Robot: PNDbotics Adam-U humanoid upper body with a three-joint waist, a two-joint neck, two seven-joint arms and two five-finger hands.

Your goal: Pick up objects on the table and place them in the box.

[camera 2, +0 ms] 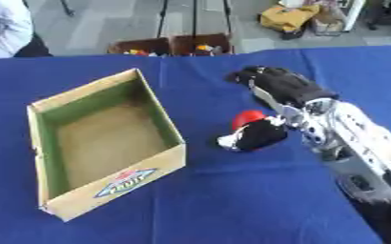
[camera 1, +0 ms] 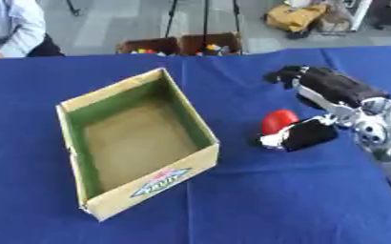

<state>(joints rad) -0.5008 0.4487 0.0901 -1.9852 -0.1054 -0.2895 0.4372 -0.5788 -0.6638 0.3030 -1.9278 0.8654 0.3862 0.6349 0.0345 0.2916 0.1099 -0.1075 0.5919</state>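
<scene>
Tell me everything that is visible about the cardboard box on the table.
The box is an open-topped rectangular carton of tan cardboard, with no lid visible. Its inner walls look green and its floor is plain brown. Nothing is visible inside it. The near short wall carries a printed label in blue, white and red; the words cannot be read. It stands upright on the blue tablecloth, turned at an angle to the table edge, to the left of the red object. Nothing touches it except the cloth.
</scene>
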